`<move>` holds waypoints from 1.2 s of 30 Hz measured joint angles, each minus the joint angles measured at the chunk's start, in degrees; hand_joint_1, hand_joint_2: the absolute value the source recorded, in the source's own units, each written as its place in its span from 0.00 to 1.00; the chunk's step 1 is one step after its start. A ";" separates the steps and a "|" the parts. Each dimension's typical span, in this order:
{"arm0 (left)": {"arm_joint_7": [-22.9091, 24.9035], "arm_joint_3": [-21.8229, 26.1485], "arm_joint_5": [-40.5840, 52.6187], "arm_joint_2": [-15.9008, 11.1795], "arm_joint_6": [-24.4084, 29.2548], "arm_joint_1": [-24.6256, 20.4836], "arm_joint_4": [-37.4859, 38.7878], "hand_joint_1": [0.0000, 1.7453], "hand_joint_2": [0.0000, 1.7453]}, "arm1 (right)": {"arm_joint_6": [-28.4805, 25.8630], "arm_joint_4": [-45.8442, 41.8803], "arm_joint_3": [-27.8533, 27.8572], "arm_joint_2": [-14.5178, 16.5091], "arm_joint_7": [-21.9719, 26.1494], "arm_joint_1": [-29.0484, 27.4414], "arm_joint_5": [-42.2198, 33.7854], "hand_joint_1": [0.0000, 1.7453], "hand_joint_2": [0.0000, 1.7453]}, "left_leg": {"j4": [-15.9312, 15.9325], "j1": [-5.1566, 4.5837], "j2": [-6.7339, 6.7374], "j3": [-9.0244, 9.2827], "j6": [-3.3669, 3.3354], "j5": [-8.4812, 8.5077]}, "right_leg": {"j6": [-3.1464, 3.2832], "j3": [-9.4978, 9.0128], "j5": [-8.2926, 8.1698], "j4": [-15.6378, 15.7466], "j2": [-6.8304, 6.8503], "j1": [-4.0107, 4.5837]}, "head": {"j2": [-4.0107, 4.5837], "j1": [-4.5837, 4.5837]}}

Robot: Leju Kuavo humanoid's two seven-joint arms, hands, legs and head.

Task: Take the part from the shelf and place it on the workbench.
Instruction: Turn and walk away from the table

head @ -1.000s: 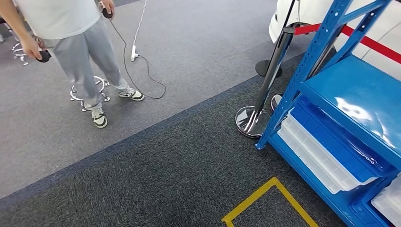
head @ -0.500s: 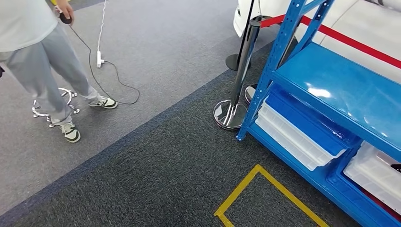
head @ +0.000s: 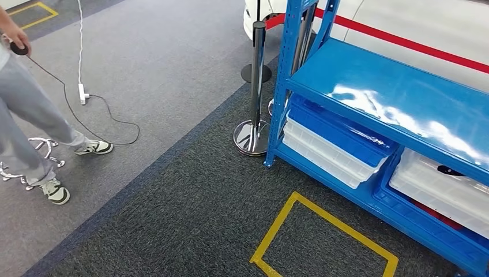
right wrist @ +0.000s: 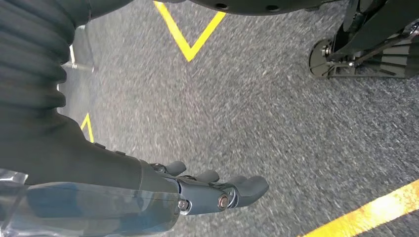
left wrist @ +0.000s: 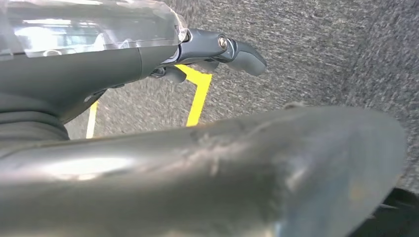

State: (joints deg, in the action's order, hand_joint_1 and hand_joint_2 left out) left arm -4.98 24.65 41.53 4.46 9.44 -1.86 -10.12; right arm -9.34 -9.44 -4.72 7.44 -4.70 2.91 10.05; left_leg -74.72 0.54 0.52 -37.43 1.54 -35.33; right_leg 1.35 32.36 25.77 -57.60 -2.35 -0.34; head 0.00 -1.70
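At 3 o'clock in the head view: blue steel shelf rack with a glossy blue upper board, standing on dark grey carpet.
Part: cannot be told for certain; a small dark object lies in the white plastic bin on the lower shelf, at about 4 o'clock, half hidden under the upper board.
Lower shelf, towards 2 o'clock: blue plastic tray stacked on a clear white tray, just beside the white bin.
Left hand: hangs over the carpet, dark fingers stretched out straight, apart from everything, holding nothing.
Right hand: also above the carpet, its fingers extended and slightly fanned, gripping nothing.
Floor at 6 o'clock: yellow tape rectangle on the carpet, just in front of the rack.
At 12 o'clock: chrome stanchion post with round polished base touching the floor just beside the rack's corner upright; a red belt runs behind the rack, in front of a white car body.
At 9 o'clock: person in grey trousers and white-and-black sneakers on the lighter grey carpet, well apart from the rack, a hand holding a small black controller.
At 10 o'clock: white power strip with a black cable lying on the floor near the person's feet.
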 joint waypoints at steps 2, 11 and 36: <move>-0.01 0.00 0.02 0.00 0.02 0.08 0.00 0.00 0.00 | -0.05 0.00 0.00 0.06 0.00 0.00 0.00 0.00 1.00 | 5.35 0.02 -0.70 1.85 -0.27 4.29 | -0.10 -0.20 0.07 -0.15 -1.64 0.00 | 0.00 0.00; 0.25 0.05 0.55 0.13 -0.04 -0.32 0.00 0.00 0.00 | 0.11 0.00 0.00 0.16 0.01 -0.05 -0.14 0.00 1.00 | 17.56 0.37 -1.21 6.46 -2.85 9.29 | -2.67 2.57 3.03 -4.89 -1.43 -0.01 | 0.00 -0.34; 0.55 0.42 1.17 0.15 0.01 -0.02 -0.04 0.00 0.00 | -0.39 0.00 0.11 0.31 0.01 0.06 -0.09 0.00 1.00 | 16.54 -0.01 -4.45 6.67 -1.43 8.28 | -0.51 -0.10 0.37 -0.50 -4.33 0.23 | 0.00 -0.05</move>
State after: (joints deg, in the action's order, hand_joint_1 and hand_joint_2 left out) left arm -4.44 25.08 42.70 4.61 9.45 -1.88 -10.16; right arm -9.74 -9.44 -4.61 7.75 -4.69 2.96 9.97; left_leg -58.18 0.53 -3.93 -30.76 0.11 -27.04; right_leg 0.84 32.27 26.14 -58.10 -6.68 -0.11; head 0.00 -1.75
